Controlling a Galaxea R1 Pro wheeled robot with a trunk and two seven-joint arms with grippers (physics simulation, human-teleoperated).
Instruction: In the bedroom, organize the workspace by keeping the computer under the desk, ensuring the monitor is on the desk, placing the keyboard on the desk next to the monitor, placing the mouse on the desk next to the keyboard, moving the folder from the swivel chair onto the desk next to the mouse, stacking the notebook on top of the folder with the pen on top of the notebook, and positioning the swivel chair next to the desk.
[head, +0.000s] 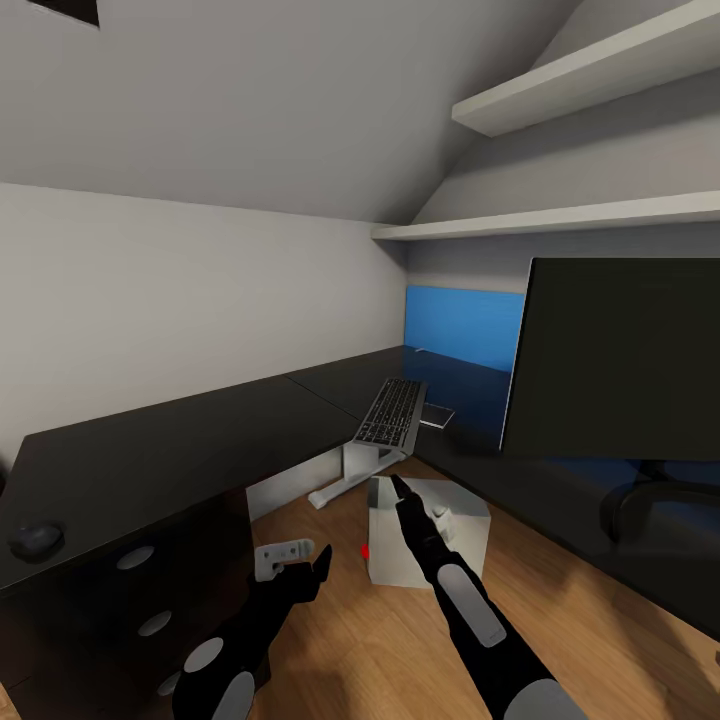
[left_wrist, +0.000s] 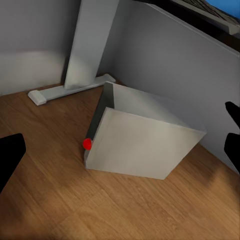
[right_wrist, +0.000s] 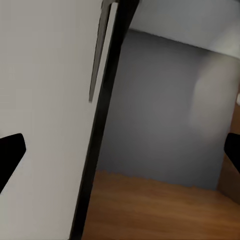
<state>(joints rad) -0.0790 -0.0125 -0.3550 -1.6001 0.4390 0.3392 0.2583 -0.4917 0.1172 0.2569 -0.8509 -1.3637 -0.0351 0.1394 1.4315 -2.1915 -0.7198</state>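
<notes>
Head view. A black L-shaped desk (head: 200, 440) runs from the lower left to the centre right of the frame. A keyboard (head: 391, 411) lies at mid-frame with its near end overhanging the desk edge. A black monitor (head: 615, 355) fills the right side, its round base (head: 655, 505) below it. A blue panel (head: 465, 325) stands behind the desk, and two white shelves (head: 560, 215) sit at upper right. A mouse (head: 36, 540) rests on the desk at far left. The white computer case (head: 385, 560) stands on the wooden floor (head: 350, 650) at lower centre, in front of the desk and not under it, with a red light (head: 365, 551) at its left side. A white desk leg (head: 352, 470) stands behind it. The right gripper (head: 398, 487) sits at the top of the case; contact cannot be confirmed, and its opening cannot be judged here. The left gripper (head: 321, 562) hangs at lower centre, left of the case and apart from it.

Left wrist view. The computer case (left_wrist: 145, 142) sits mid-frame on the floor, tilted to the view, red light (left_wrist: 87, 144) on its narrow face. The desk leg (left_wrist: 90, 42) rises at upper left. Dark fingertips (left_wrist: 10, 155) show at both edges, spread wide, holding nothing.

Right wrist view. A white case panel (right_wrist: 45, 120) with a dark edge fills the left half; a grey wall (right_wrist: 160, 115) lies beyond. Fingertips (right_wrist: 9, 152) at both edges stand wide apart, gripping nothing.
</notes>
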